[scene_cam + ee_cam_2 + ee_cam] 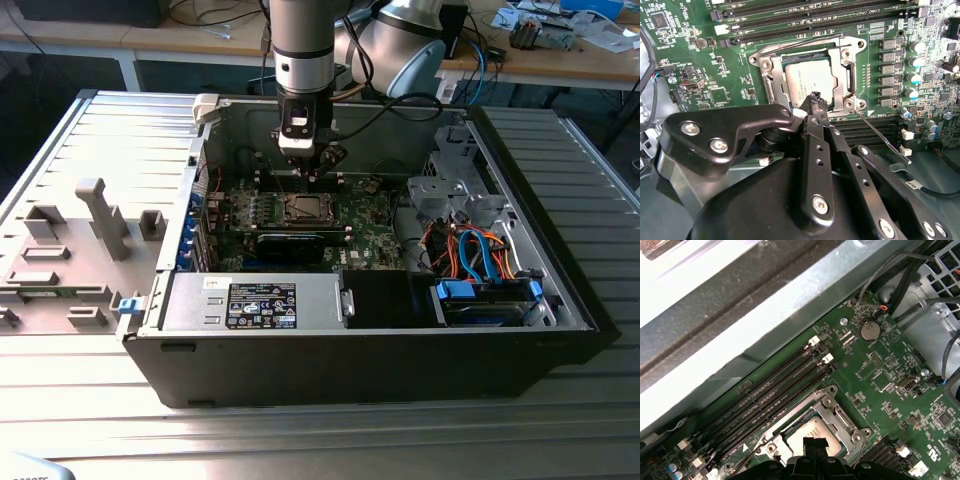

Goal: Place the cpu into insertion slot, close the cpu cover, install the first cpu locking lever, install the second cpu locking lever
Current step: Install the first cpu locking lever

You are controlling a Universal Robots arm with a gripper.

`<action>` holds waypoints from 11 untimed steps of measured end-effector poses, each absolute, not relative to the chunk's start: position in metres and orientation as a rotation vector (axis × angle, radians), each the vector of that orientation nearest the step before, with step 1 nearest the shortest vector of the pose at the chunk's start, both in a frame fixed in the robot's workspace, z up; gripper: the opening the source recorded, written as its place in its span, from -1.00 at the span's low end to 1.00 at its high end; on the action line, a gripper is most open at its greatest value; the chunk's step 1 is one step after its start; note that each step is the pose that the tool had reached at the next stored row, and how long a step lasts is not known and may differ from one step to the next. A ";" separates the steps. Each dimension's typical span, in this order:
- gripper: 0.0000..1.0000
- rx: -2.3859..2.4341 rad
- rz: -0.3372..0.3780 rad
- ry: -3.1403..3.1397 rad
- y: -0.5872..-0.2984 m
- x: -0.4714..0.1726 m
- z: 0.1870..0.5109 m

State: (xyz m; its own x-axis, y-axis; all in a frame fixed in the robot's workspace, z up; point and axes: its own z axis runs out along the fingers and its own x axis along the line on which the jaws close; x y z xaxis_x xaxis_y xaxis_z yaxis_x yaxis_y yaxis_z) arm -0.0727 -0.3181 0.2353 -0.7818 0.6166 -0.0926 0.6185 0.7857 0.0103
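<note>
The cpu (811, 80) is seen seated in the insertion slot (771, 82) under the closed cpu cover (846, 75); the gripper (815, 100), fingertips pinched together with nothing held, is poised at its 6 o'clock edge

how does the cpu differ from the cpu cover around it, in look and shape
The cpu is a solid flat square with a dull pale-grey top; the cpu cover is a shinier silver frame with a window cut through its middle. The cpu sits inside that window, while the cpu cover lies around it, reaching further out over the green motherboard. Both are metal-looking, squarish and lying flat. The end effector sits over the cpu's edge.
</note>
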 end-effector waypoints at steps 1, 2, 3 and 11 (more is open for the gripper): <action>-0.79 0.999 -0.031 2.882 -0.318 -0.073 0.235; -0.79 0.995 -0.031 2.884 -0.318 -0.073 0.235; -0.79 0.992 -0.031 2.885 -0.318 -0.073 0.235; -0.79 0.985 -0.031 2.887 -0.318 -0.073 0.235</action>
State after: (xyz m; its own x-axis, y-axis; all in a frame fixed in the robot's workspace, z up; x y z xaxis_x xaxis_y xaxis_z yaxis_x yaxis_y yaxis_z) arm -0.0727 -0.3182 0.2353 -0.7877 0.6090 -0.0926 0.6109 0.7917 0.0102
